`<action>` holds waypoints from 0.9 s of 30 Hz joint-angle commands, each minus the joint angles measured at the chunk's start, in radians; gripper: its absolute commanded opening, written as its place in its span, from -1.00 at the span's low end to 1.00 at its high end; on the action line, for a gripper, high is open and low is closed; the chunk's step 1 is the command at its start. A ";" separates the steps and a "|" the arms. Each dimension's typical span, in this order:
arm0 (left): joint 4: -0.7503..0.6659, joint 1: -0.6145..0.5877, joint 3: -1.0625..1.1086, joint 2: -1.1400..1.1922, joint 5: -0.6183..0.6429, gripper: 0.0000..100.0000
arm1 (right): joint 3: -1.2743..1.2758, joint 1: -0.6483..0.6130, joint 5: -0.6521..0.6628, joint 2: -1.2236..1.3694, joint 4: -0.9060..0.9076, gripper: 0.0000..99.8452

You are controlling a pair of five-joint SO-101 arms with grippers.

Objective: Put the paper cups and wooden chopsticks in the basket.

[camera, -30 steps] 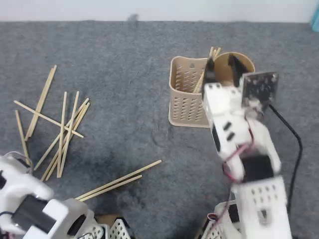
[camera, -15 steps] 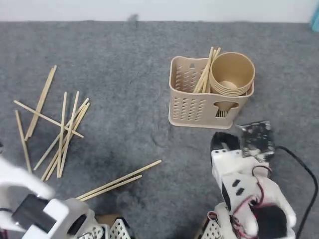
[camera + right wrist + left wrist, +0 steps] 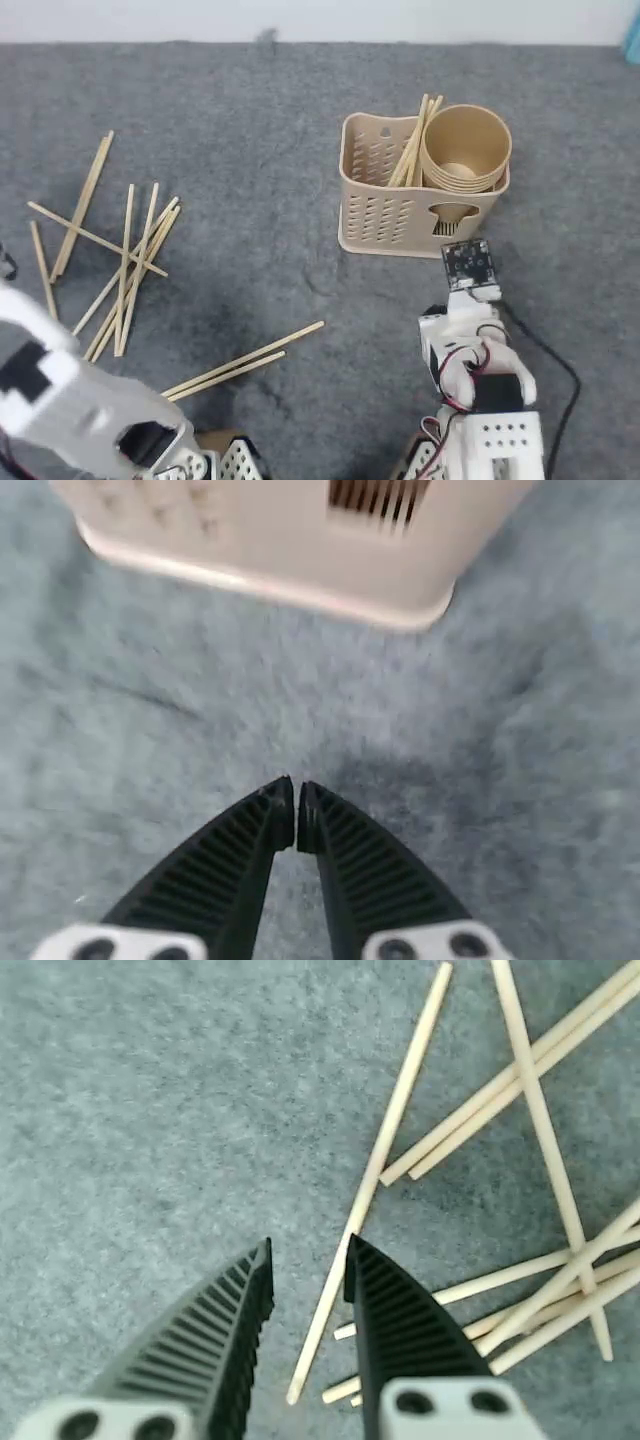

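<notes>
The loose chopsticks (image 3: 125,265) lie in a pile on the table (image 3: 250,120) at about 9 o'clock from the basket (image 3: 385,215), most running roughly from 1 to 7 o'clock, with a pair (image 3: 240,360) nearer the middle. The left tool (image 3: 307,1247) hangs over the pile, fingers spread and empty. One chopstick (image 3: 390,1130) passes just beside one finger, lying nearly square to the way the fingers close, so the hand probably needs a small shift sideways. The right tool (image 3: 296,795), pressed together and empty, sits at 6 o'clock from the basket, which holds the cups (image 3: 465,145).
</notes>
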 commanded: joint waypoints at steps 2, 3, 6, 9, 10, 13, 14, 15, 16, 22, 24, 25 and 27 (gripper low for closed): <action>0.114 0.061 -0.280 0.167 -0.035 -0.78 | 0.006 0.012 0.018 -0.039 -0.025 -0.93; 0.132 0.074 -0.337 0.213 -0.054 -0.78 | 0.006 0.010 0.018 -0.045 -0.013 -0.93; 0.178 0.110 -0.516 0.347 -0.083 -0.78 | 0.006 0.019 0.025 -0.068 0.015 -0.93; 0.198 0.132 -0.704 0.476 -0.086 -0.78 | 0.006 0.021 0.026 -0.091 0.031 -0.93; 0.201 0.133 -0.768 0.517 -0.086 -0.78 | 0.008 0.021 0.026 -0.096 0.031 -0.93; 0.224 0.135 -0.952 0.632 -0.087 -0.78 | 0.026 0.021 0.026 -0.111 0.028 -0.93; 0.235 0.133 -1.012 0.671 -0.087 -0.78 | 0.028 0.021 0.026 -0.117 0.027 -0.93; 0.245 0.132 -1.066 0.707 -0.087 -0.78 | 0.031 0.021 0.026 -0.122 0.027 -0.93; 0.255 0.129 -1.116 0.744 -0.087 -0.78 | 0.031 0.021 0.026 -0.127 0.030 -0.93; 0.267 0.132 -1.337 0.967 -0.089 -0.78 | 0.032 0.021 0.026 -0.134 0.031 -0.93; 0.267 0.135 -1.402 1.026 -0.089 -0.78 | 0.032 0.021 0.026 -0.134 0.031 -0.93; 0.269 0.137 -1.435 1.053 -0.089 -0.78 | 0.032 0.021 0.026 -0.134 0.031 -0.93; 0.270 0.143 -1.488 1.097 -0.089 -0.78 | 0.034 0.021 0.026 -0.133 0.031 -0.93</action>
